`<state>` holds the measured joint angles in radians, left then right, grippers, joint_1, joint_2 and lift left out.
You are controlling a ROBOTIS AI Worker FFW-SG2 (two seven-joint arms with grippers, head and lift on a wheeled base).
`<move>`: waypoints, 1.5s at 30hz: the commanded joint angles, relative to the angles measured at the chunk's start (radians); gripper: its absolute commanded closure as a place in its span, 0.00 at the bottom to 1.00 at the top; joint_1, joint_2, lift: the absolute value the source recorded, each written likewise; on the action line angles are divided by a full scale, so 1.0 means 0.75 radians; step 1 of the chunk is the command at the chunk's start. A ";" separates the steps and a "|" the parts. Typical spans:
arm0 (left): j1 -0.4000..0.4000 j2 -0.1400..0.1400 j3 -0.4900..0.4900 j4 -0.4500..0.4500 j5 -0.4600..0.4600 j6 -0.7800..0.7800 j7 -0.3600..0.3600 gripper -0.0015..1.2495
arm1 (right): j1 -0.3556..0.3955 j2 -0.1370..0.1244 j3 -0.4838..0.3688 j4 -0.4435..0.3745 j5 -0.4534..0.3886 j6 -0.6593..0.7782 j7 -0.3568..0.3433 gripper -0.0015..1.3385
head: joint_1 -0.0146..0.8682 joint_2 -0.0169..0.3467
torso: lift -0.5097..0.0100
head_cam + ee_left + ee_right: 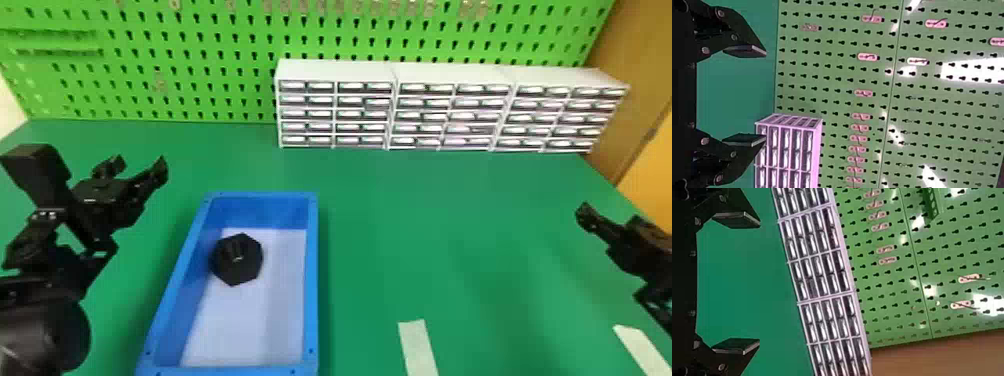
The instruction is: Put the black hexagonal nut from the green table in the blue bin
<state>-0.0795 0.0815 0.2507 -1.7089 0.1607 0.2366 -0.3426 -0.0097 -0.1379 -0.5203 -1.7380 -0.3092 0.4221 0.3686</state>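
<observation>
Both my jaws, left (pixel 766 96) and right (pixel 760 284), stand open and empty. The black nut (pixel 237 260) lies inside the blue bin (pixel 312 280), so placing looks finished; next, I should simply stay clear.

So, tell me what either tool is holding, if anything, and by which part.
Nothing is held: the left tool and right tool are open and empty, and the black hexagonal nut lies in the blue bin.
</observation>
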 commanded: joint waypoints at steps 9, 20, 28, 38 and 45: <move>-0.004 0.000 -0.015 0.000 0.003 -0.007 0.011 0.39 | -0.028 0.002 -0.002 0.002 0.036 0.002 0.003 0.17 | 0.80 0.07 | 0.79; -0.004 0.000 -0.011 0.000 0.017 -0.007 0.013 0.39 | -0.057 -0.025 0.021 0.010 0.062 0.024 0.057 0.17 | 0.80 0.07 | 0.79; -0.002 0.000 -0.013 0.000 0.017 -0.007 0.013 0.39 | -0.061 -0.021 0.025 0.010 0.065 0.026 0.057 0.17 | 0.80 0.07 | 0.79; -0.004 0.000 -0.017 0.000 0.019 -0.007 0.013 0.39 | -0.063 -0.017 0.031 0.018 0.058 0.026 0.057 0.17 | 0.80 0.07 | 0.79; -0.004 0.000 -0.015 0.000 0.019 -0.007 0.013 0.39 | -0.067 -0.012 0.033 0.033 0.040 0.026 0.057 0.17 | 0.80 0.07 | 0.79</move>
<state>-0.0839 0.0812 0.2376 -1.7089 0.1748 0.2316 -0.3329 -0.0575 -0.1486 -0.4970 -1.7175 -0.2743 0.4418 0.4111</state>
